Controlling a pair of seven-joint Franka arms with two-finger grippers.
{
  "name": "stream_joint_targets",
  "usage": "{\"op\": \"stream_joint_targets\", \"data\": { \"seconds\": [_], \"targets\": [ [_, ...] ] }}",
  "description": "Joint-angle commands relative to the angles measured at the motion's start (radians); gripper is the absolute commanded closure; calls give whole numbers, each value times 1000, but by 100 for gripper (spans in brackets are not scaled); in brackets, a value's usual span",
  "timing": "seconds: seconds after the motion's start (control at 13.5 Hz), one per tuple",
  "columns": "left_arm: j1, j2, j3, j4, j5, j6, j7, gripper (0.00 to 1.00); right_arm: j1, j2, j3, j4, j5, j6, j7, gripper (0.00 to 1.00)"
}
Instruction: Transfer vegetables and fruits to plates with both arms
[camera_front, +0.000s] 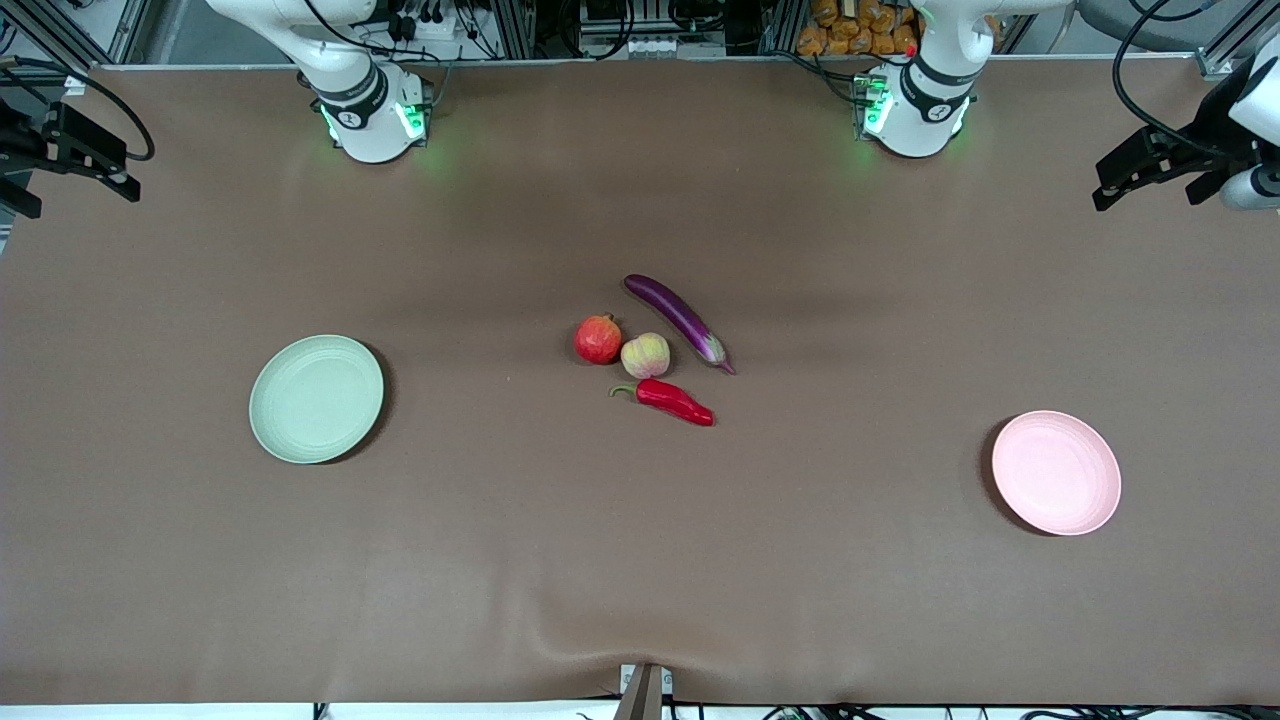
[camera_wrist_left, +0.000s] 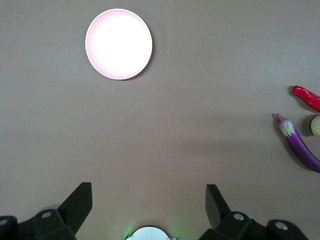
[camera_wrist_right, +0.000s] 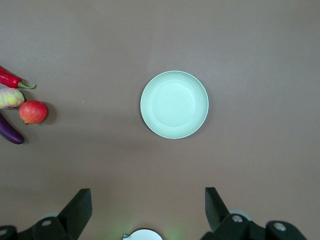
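— Covering nearly everything: brown tabletop (camera_front: 640, 560), both arm bases along its edge farthest from the front camera.

— And the plates?

— Pale green plate (camera_front: 316, 399) toward the right arm's end; pale pink plate (camera_front: 1056, 472) toward the left arm's end, somewhat nearer the front camera's edge. Nothing on either.

— Grippers?

— Left gripper (camera_wrist_left: 149, 207) high over the table between its base and the pink plate, fingers (camera_wrist_left: 77, 205) spread wide, holding nothing. Right gripper (camera_wrist_right: 148, 207) likewise high over the table near the green plate, fingers (camera_wrist_right: 76, 210) spread, holding nothing. Both arms waiting.

— Produce?

— Clustered mid-table, well apart from both plates. Longest first: purple eggplant (camera_front: 678, 318), lying at a slant, farthest of the four from the front camera. Then red chili pepper (camera_front: 673, 400), nearest the front camera, green stem curling toward the right arm's end. Then pomegranate (camera_front: 598, 339) and peach (camera_front: 645, 355), touching side by side, between eggplant and chili, peach just beside the eggplant.
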Motion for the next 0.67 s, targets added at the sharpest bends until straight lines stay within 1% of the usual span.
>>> {"op": "stream_joint_targets", "data": {
  "seconds": [0.0, 0.59],
  "targets": [
    [5, 7, -4, 18, 15, -19, 21, 0, -23, 9, 8, 16, 19, -16, 3, 0],
    [7, 7, -4, 9, 13, -17, 21, 0, -26, 11, 6, 15, 26, -13, 3, 0]
  ]
}}
